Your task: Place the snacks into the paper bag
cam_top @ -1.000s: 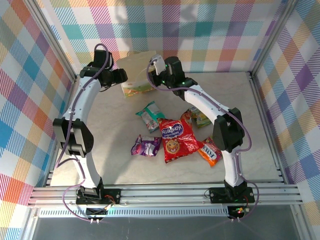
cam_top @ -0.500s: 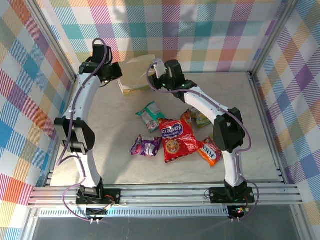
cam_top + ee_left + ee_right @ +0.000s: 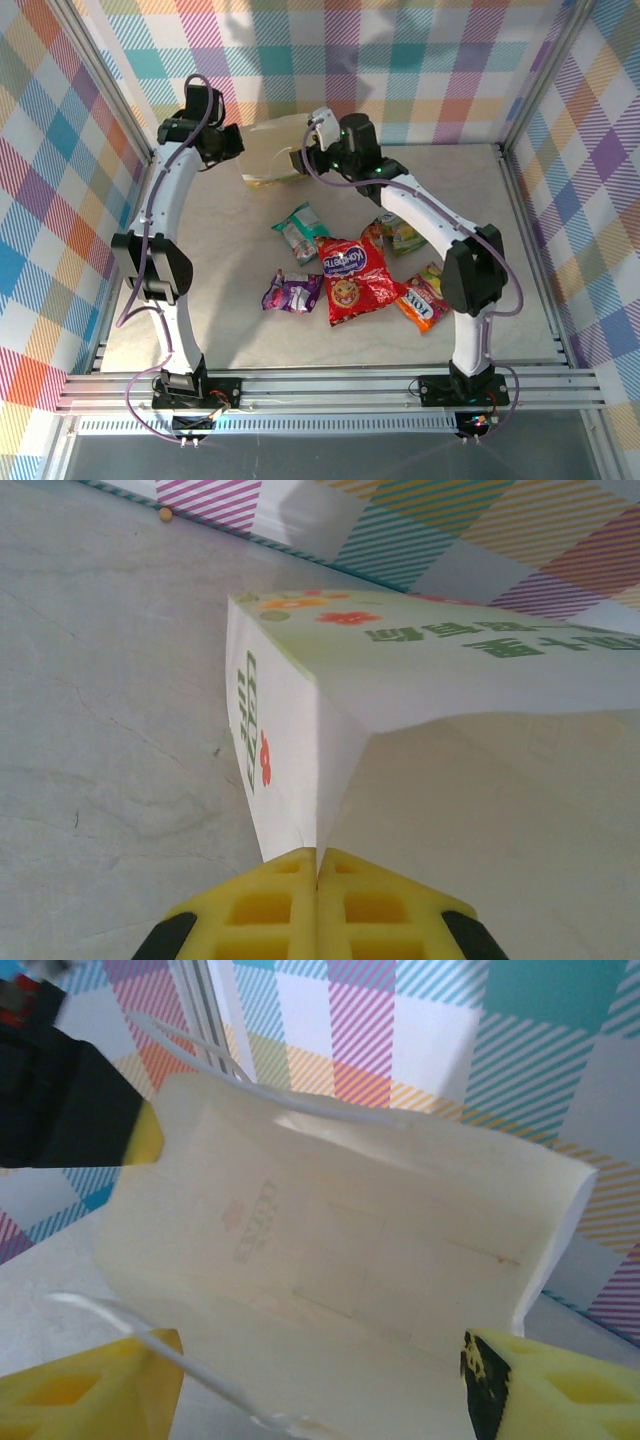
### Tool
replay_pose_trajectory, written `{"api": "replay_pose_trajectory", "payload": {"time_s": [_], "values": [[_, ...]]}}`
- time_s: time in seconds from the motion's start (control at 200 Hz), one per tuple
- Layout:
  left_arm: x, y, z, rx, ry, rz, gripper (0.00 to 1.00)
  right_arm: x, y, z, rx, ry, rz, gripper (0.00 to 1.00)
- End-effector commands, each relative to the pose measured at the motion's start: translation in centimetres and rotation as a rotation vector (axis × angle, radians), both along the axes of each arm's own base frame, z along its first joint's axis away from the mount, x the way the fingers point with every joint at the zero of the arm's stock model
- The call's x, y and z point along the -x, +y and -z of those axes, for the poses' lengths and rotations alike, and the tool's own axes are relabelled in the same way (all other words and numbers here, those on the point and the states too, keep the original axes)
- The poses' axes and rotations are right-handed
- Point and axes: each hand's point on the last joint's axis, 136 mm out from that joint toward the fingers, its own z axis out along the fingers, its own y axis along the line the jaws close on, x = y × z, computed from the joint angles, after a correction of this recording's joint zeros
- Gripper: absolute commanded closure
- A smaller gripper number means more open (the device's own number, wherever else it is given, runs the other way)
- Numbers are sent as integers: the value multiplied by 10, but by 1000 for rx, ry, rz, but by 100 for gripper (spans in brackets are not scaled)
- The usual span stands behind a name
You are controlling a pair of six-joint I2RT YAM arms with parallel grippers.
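The white paper bag (image 3: 272,150) lies tilted at the back of the table, its mouth turned toward my right gripper (image 3: 304,160). My left gripper (image 3: 318,858) is shut on the bag's folded side edge (image 3: 330,780). In the right wrist view the bag's bare inside (image 3: 340,1250) faces the camera, and my right gripper (image 3: 320,1400) stands open just before the mouth, a white cord handle (image 3: 150,1345) crossing its left finger. Five snacks lie mid-table: teal-white (image 3: 298,232), large red (image 3: 355,277), purple (image 3: 292,292), orange (image 3: 422,302), green-yellow (image 3: 397,236).
Checked fabric walls (image 3: 420,60) and metal frame posts (image 3: 530,200) close in the marble tabletop (image 3: 220,260). The right arm's forearm (image 3: 420,215) stretches over the green-yellow packet. The left gripper's dark body (image 3: 60,1100) shows at the bag's far rim.
My left gripper has closed on the bag's edge, and the bag is now tipped so its mouth faces right. The right gripper has shifted slightly right, away from the mouth. Snacks unmoved.
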Motion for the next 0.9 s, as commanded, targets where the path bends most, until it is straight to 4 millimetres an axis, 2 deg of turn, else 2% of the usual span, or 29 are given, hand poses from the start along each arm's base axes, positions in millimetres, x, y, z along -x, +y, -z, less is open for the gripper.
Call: {"api": "replay_pose_trajectory", "payload": {"time_s": [0.0, 0.19, 0.415, 0.59, 0.75, 0.895], "values": [[6, 8, -2, -3, 39, -27, 100, 30, -13, -35, 15, -62, -65, 25], [16, 15, -7, -6, 75, -41, 100, 70, -44, -47, 82, -127, -65, 24], [50, 36, -8, -37, 162, -87, 100, 99, -85, -50, 121, -167, 16, 25], [85, 41, -3, -43, 201, -116, 100, 122, -101, -54, 129, -96, 17, 26], [112, 45, -13, -34, 178, -140, 100, 139, -110, -56, 115, -54, -5, 25], [133, 47, -18, -29, 191, -152, 100, 147, -120, -54, 99, -38, 22, 24]]}}
